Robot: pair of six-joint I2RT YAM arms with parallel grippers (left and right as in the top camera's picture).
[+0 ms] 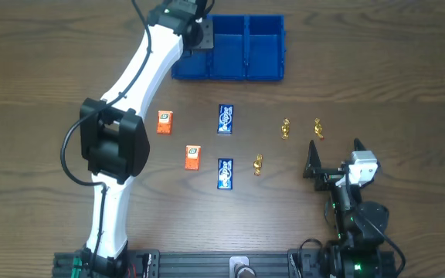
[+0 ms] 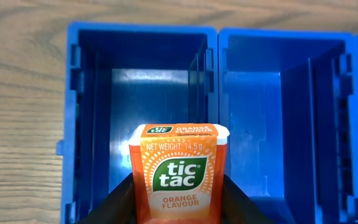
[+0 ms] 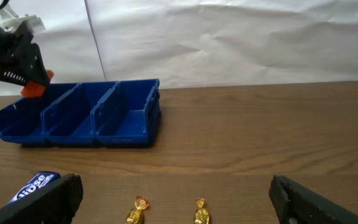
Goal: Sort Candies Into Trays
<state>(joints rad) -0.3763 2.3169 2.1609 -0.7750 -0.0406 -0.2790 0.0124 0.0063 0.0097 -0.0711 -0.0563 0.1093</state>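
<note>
At the far edge of the counter [image 1: 408, 77], left of its middle, the left end effector [image 2: 179, 202] is held above the leftmost compartment of the blue tray [image 1: 227, 72], clenched on an upright orange mint box [image 2: 179, 171]. The step in hand is judged to be the drop: the fingers need only be released so that the box falls inside the compartment walls. Two more orange boxes [image 1: 164, 121] [image 1: 193, 157], two blue packets [image 1: 225, 119] [image 1: 225, 173] and three gold-wrapped sweets [image 1: 258, 164] [image 1: 286, 128] [image 1: 318, 128] are spread over the counter's middle, unsorted. Toward the near right corner the right end effector [image 3: 176, 199] is held well up, its fingers spread wide and empty.
</note>
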